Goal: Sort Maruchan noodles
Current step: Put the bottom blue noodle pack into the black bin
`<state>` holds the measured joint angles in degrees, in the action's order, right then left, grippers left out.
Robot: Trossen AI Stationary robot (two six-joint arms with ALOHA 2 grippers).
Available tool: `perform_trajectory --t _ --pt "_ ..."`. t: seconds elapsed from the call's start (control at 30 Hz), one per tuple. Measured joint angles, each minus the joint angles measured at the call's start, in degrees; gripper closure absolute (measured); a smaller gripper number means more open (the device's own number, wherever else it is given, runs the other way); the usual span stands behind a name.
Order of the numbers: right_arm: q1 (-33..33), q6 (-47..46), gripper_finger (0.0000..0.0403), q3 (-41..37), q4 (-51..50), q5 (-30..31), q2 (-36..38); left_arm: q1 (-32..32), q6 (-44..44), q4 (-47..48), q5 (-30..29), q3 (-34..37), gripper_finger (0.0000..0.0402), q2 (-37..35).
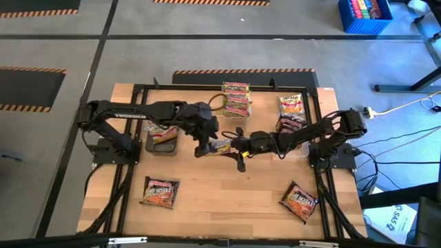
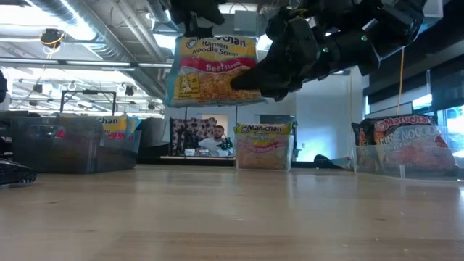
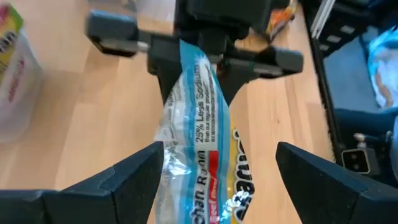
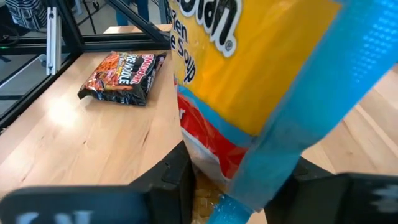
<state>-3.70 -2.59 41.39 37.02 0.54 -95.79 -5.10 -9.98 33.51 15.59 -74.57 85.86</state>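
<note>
handover in progress at table centre. the beef ramen packet point(image 1: 222, 146) hangs in the air between the two arms, clear of the table point(image 1: 227, 200); in the low view it floats well above the wood. my right gripper point(image 1: 241, 146) is clamped on one edge of it, and the left wrist view shows those dark fingers pinching the blue seam. my left gripper point(image 3: 217, 165) has its jaws spread wide on either side of the packet with daylight on both sides, so i read it as not gripping yet. other packets: a dark one point(image 1: 160, 191) at about 7 o'clock on the table, another dark one point(image 1: 298, 200) at about 5 o'clock, a stack point(image 1: 236, 98) at 12 o'clock, and more in the clear tub point(image 1: 293, 124) at 2 o'clock and the tub point(image 1: 162, 136) at 9 o'clock. step in hand, as i judge it: passing the beef packet from right to left for sorting. next move calls for closing the left gripper on the packet and letting go with the right, then carrying it to whichever pile matches its flavour; i cannot tell from here which tub that is.
</note>
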Motion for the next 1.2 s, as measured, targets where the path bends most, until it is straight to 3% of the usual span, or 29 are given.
perform_trajectory --t 0.57,1.0,1.2 --pt "0.0 -0.1 0.0289 0.0 0.1 0.6 0.0 0.3 -3.1 4.4 -1.5 -1.6 0.0105 7.5" --pt "0.0 -0.8 0.0253 0.0 0.3 3.0 0.0 0.3 -1.5 4.6 -2.7 -1.5 0.0252 7.4" --pt "0.0 -1.0 0.0201 0.0 0.4 3.7 0.0 0.3 -1.4 4.6 -2.8 -1.5 0.0272 7.4"
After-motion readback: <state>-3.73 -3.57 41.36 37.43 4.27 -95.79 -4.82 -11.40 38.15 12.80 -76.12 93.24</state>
